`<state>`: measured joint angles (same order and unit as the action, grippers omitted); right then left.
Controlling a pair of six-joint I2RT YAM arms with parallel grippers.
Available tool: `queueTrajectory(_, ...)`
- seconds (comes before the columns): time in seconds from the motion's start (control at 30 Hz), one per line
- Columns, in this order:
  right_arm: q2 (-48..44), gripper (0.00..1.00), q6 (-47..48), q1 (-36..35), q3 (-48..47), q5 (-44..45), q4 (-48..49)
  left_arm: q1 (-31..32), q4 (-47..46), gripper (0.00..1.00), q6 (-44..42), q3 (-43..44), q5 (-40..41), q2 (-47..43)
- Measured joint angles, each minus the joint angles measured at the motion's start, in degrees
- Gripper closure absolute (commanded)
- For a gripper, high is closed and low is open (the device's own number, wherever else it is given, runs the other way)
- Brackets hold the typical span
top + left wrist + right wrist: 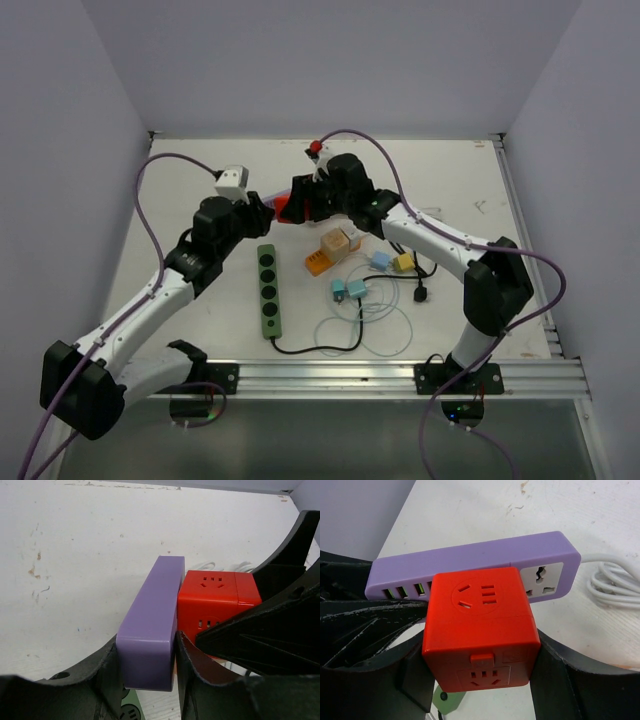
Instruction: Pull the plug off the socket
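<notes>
Plug and socket, still joined, are held between two sets of fingers.
The left fingers (pixel 192 675) clamp the end of the purple socket strip (pixel 152 620) between them. The right fingers (pixel 560 680) grip the red cube plug (pixel 480 625), which sits against the strip's side.

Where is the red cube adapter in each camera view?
Top external: red cube adapter in the upper middle, beyond the green strip.
Left wrist: right of centre, against the purple strip.
Right wrist: centre foreground.
Shared landmark: the purple strip, clear in both wrist views.
</notes>
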<state>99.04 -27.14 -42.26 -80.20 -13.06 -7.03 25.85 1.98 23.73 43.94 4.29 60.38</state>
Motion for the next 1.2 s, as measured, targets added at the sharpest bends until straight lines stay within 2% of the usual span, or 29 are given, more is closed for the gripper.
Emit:
queueTrajectory(0.2, 0.0, 1.0, 1.2, 0.66, 0.02, -1.79, -2.56, 4.9, 0.09, 1.0, -2.25, 0.09, 7.19, 0.7)
queueTrajectory(0.33, -1.01, 1.0, 1.6, 0.57, 3.89, -1.38, 2.23, 5.4, 0.72, 1.0, -1.2, 0.11, 8.48, 0.94)
queueTrajectory(0.53, -6.73, 1.0, -0.09, -0.85, 18.6, 4.2, 15.23, 2.97, 4.13, 1.0, 4.57, 0.94, -0.11, 4.0)
queueTrajectory(0.67, -8.09, 1.0, -1.38, -2.1, 23.15, 7.15, 20.31, 0.59, 6.05, 1.0, 7.3, 0.94, -5.7, 4.72)
queueTrajectory(0.9, -8.76, 1.0, -2.27, -2.01, 21.55, 7.26, 19.08, -1.66, 5.29, 1.0, 8.5, 0.92, -9.49, 3.85)
queueTrajectory(1.2, -8.55, 1.0, -5.4, 3.17, 13.73, -4.0, 10.64, -0.42, -3.5, 1.0, 2.82, -1.7, -8.07, -1.22)
